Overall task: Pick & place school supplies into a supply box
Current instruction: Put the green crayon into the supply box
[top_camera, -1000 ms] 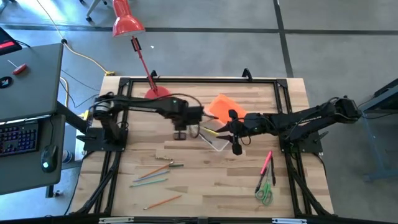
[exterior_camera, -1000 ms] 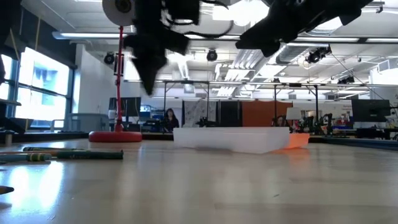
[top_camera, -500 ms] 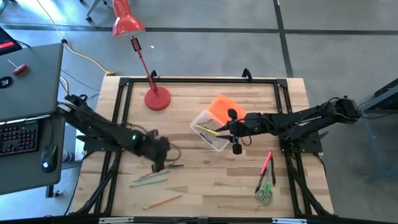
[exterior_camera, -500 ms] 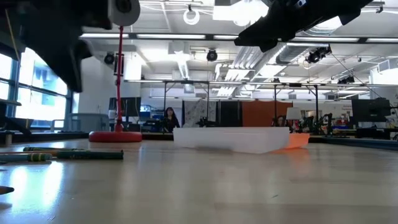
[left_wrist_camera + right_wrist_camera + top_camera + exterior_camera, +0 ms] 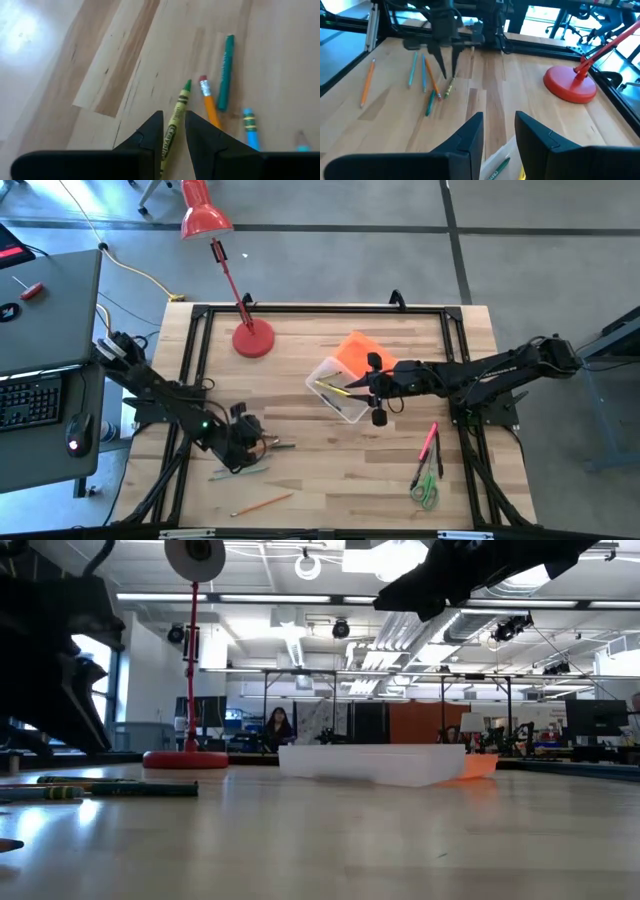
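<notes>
Several pencils and crayons [image 5: 245, 468] lie flat on the table's near left. My left gripper [image 5: 173, 120] is low over them, slanting down and open. Its fingers stand on either side of a yellow-green crayon [image 5: 182, 97] without visibly touching it; the right wrist view shows the same gripper [image 5: 448, 75] above that crayon [image 5: 449, 90]. The clear supply box [image 5: 338, 388] sits mid-table with a few supplies inside, and its orange lid [image 5: 360, 352] lies behind it. My right gripper [image 5: 497, 132] hovers open above the box's right end.
The red lamp's base [image 5: 252, 340] stands at the far left. A lone orange pencil [image 5: 262, 504] lies near the front edge. Red pens [image 5: 430, 442] and green-handled scissors [image 5: 427, 488] lie at the near right. Bare wood lies between the pencil group and the box.
My left gripper has swung from beside the box toward the table's near left and come down over the pencil group, tipping to point less steeply down. My right gripper has kept still. Nothing on the table has moved.
</notes>
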Robot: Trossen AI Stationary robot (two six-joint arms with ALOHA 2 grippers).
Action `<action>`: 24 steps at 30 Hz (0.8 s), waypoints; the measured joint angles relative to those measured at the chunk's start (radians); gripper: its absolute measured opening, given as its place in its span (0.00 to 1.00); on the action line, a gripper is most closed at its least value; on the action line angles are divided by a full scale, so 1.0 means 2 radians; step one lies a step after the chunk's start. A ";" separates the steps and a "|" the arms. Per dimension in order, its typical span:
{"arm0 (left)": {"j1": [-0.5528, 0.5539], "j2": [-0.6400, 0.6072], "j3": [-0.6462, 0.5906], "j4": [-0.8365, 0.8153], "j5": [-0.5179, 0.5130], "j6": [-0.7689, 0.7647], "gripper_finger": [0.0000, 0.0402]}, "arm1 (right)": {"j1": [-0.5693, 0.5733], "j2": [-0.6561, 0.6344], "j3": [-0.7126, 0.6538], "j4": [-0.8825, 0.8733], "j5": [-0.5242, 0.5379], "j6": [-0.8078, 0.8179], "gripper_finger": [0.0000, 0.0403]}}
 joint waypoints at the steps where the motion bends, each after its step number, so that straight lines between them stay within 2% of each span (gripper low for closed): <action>1: 0.001 0.000 -0.010 0.016 0.000 0.000 0.28 | 0.000 0.000 0.000 0.000 -0.001 0.002 0.23; 8: 0.000 0.000 -0.076 0.137 -0.009 0.026 0.28 | 0.000 0.000 0.000 0.000 -0.001 0.015 0.23; 14: 0.000 0.000 -0.112 0.206 -0.014 0.061 0.28 | 0.000 0.000 0.000 0.002 0.000 0.015 0.23; 24: 0.000 0.000 -0.118 0.221 -0.018 0.139 0.28 | 0.000 0.000 0.000 0.002 0.000 0.015 0.23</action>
